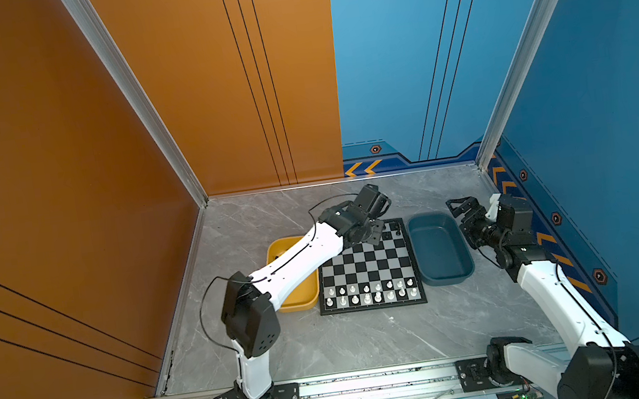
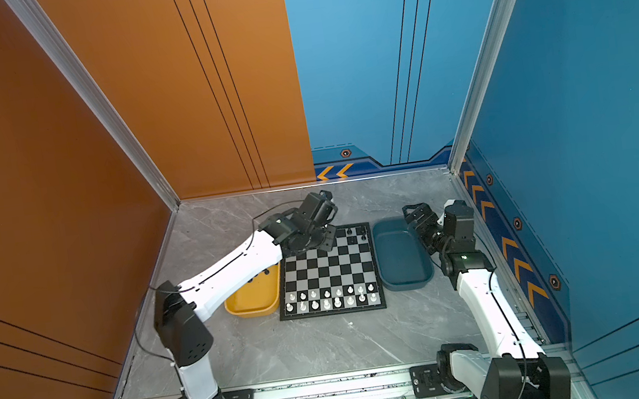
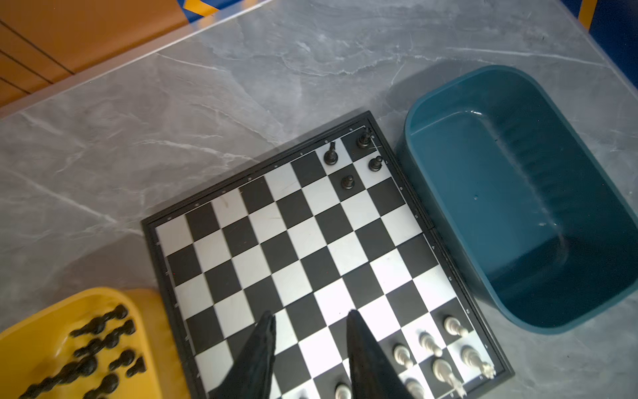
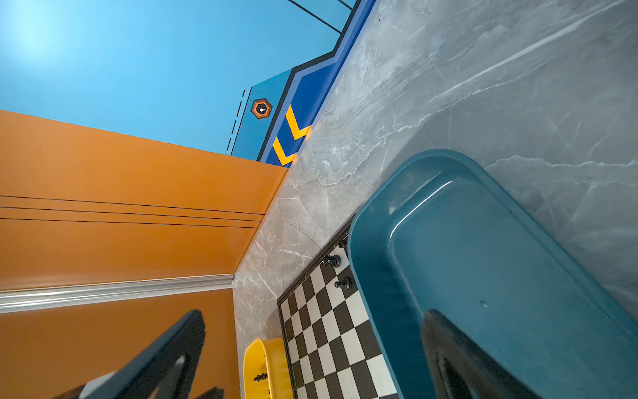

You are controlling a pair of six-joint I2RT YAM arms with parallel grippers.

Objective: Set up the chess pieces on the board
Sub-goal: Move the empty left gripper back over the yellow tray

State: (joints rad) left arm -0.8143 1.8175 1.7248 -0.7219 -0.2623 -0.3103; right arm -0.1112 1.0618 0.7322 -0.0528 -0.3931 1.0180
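In both top views the board carries a few black pieces at its one o'clock corner. White pieces fill the six o'clock rows. A yellow tray lies at nine o'clock, a blue tray at three.

The left wrist view shows four black pieces placed and many more lying in the yellow tray, so the job looks unfinished. The left gripper hangs spread and empty over the board.

The right wrist view shows the right gripper spread wide, holding nothing.

Tray left of board
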